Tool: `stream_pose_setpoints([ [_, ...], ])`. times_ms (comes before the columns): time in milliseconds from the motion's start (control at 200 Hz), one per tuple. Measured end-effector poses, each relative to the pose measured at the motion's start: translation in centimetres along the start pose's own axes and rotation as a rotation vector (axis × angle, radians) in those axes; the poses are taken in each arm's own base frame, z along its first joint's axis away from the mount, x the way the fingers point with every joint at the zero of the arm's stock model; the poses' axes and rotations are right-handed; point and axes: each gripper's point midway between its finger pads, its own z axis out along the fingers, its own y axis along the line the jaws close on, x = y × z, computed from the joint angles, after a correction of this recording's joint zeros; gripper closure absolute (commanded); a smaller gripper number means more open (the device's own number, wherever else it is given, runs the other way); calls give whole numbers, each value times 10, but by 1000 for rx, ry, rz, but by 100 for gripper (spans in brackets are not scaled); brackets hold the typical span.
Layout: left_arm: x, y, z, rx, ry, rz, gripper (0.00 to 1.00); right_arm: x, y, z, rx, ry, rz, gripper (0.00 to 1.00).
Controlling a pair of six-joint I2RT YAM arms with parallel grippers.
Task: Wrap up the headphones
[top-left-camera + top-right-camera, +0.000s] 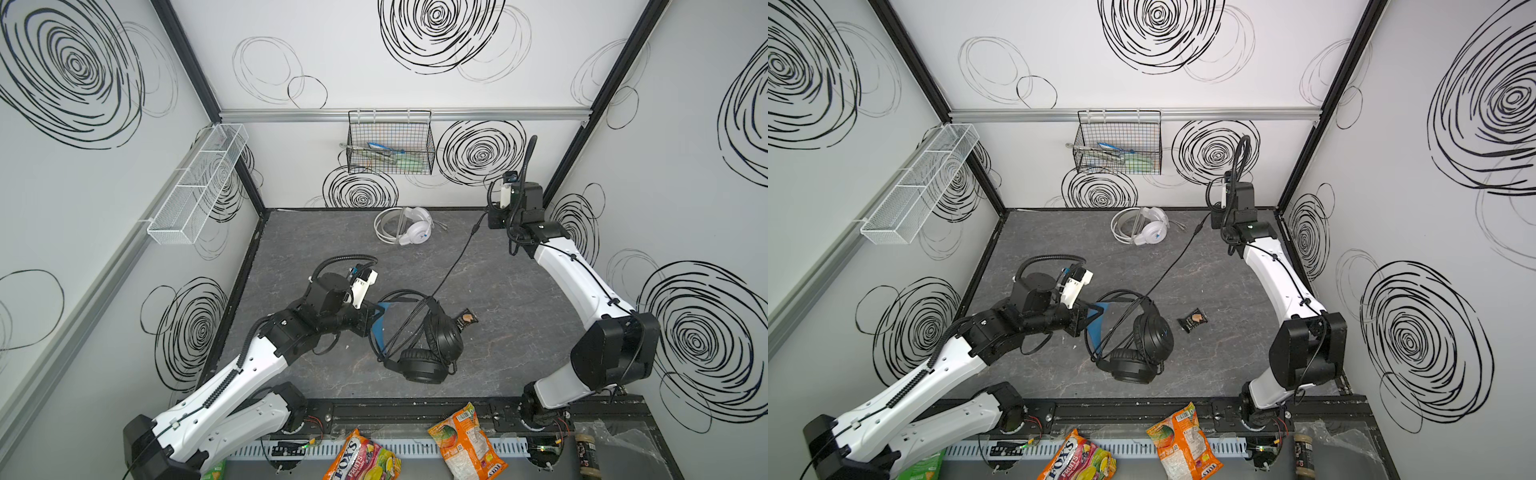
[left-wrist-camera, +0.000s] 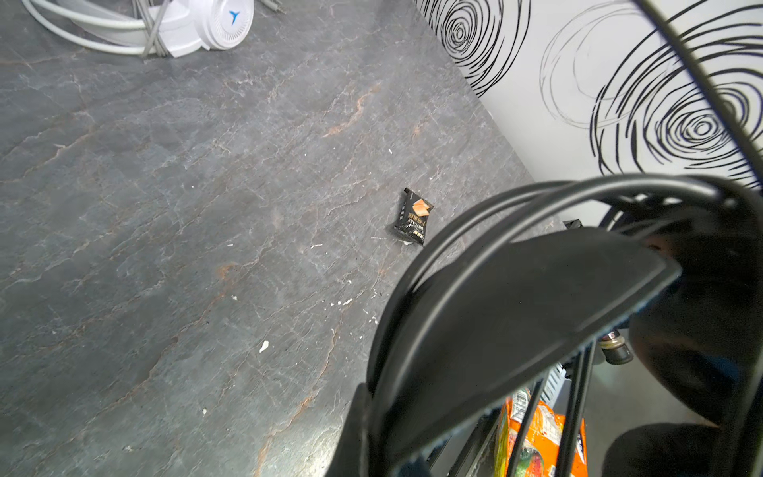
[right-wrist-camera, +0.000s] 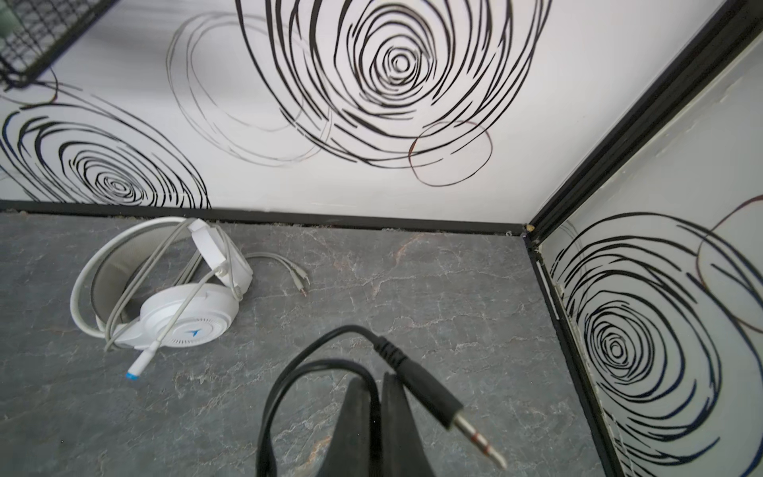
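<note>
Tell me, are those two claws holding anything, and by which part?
Yes. The left gripper is shut on the headband of the black headphones; the right gripper pinches their black cable just behind the plug.

"FOX'S FRUITS" stands on the candy bag (image 1: 360,457) at six o'clock. A blue Y-like logo marks the white headphones (image 3: 188,316) at twelve. Print on the orange bag (image 1: 467,442) and black packet (image 2: 413,217) is illegible.

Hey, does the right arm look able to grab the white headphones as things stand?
Probably not yet: the right end effector is shut on the black cable near its plug. The white headphones lie nearby with nothing between.
</note>
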Motion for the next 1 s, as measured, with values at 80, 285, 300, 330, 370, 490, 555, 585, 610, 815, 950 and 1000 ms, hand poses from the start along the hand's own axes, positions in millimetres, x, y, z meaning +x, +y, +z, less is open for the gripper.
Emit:
stream_pose_setpoints([
  [80, -13, -10, -5, 28, -27, 11, 100, 22, 12, 1, -19, 40, -20, 100],
  [285, -46, -34, -20, 91, -103, 39, 100, 58, 36, 2, -63, 108, -61, 100],
  [300, -48, -35, -21, 94, -109, 41, 100, 60, 39, 1, -67, 111, -64, 100],
  [330, -52, -38, -23, 99, -119, 44, 100, 64, 43, 0, -75, 116, -70, 100],
  [370, -58, -41, -26, 105, -132, 47, 100, 68, 48, -2, -84, 122, -78, 100],
  [490, -78, -48, -31, 122, -174, 26, 100, 81, 70, -12, -127, 133, -106, 100],
  [555, -90, -48, -32, 130, -205, 4, 100, 87, 85, -18, -156, 137, -120, 100],
  [585, -95, -47, -33, 131, -219, -11, 100, 90, 91, -21, -170, 139, -126, 100],
  [610, -100, -46, -33, 132, -230, -25, 100, 92, 96, -23, -180, 141, -130, 100],
  [815, -131, -26, -33, 102, -301, -122, 100, 107, 132, -39, -258, 154, -163, 100],
  [950, -145, -15, -36, 75, -336, -165, 100, 122, 147, -50, -300, 170, -176, 100],
  [1000, -150, -12, -37, 67, -348, -176, 100, 128, 151, -54, -315, 177, -181, 100],
])
